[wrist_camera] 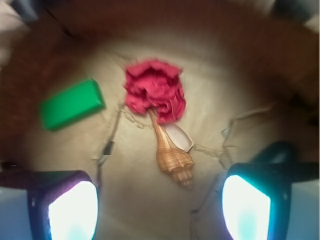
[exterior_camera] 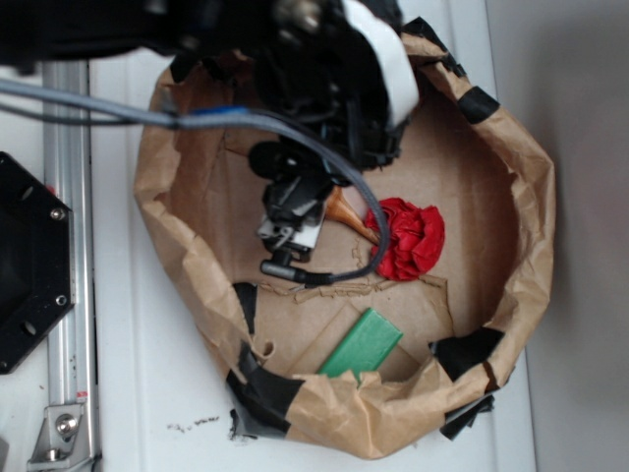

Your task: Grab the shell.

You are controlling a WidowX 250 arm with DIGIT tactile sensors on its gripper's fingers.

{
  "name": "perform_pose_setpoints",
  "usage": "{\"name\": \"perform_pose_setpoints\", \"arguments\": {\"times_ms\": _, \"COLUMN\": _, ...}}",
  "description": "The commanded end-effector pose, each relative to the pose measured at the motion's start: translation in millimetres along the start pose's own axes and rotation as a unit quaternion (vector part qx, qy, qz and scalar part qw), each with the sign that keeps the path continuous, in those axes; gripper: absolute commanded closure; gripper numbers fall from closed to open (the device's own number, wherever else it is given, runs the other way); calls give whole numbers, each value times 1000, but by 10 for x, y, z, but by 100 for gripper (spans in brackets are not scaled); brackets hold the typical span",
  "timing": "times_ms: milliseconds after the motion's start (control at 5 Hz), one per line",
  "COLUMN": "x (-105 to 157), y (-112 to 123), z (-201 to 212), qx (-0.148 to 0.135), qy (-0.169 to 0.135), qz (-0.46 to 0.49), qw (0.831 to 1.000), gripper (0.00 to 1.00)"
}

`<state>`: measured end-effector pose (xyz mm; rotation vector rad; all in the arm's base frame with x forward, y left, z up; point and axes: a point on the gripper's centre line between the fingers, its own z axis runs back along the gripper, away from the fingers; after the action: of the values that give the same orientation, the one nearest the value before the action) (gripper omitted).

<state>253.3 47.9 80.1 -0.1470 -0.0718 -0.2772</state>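
**Brown paper ring: several items, jaws wide apart above the shell**

Brown paper, crumpled into a ring wall (exterior_camera: pixel 536 226) and patched with black tape, encloses a cardboard floor on a white desk (exterior_camera: pixel 147 393).

Inside the ring: one shell (wrist_camera: pixel 173 157), one red cloth ball (wrist_camera: pixel 155 95), one green block (wrist_camera: pixel 71 104), one dark rounded object.

Shell lies flat on the cardboard near the middle. Its thin tail touches the red cloth ball or runs just under its edge; its knobbly head points toward the wrist camera. Green block lies well apart from both, close to the paper wall.

Gripper (wrist_camera: pixel 160 205): jaws spread wide, holding nothing and touching nothing. In the wrist view the shell's head sits between the two fingers (wrist_camera: pixel 72 210), nearer the middle. In the exterior view the arm covers most of the shell; only an orange-tan sliver shows beside the red ball.
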Motion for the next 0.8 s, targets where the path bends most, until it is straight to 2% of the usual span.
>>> {"name": "perform_pose_setpoints", "arguments": {"times_ms": 0, "x": 81, "y": -117, "z": -682, "qx": 46, "qy": 71, "qz": -59, "qw": 995, "gripper": 0}}
{"name": "perform_pose_setpoints", "arguments": {"times_ms": 200, "x": 63, "y": -140, "z": -757, "qx": 103, "qy": 96, "qz": -66, "qw": 988, "gripper": 100}}
{"name": "perform_pose_setpoints", "arguments": {"times_ms": 400, "x": 109, "y": -143, "z": -419, "qx": 140, "qy": 52, "qz": -46, "qw": 988, "gripper": 100}}
{"name": "perform_pose_setpoints", "arguments": {"times_ms": 600, "x": 237, "y": -131, "z": 77, "qx": 149, "qy": -15, "qz": 6, "qw": 989, "gripper": 100}}
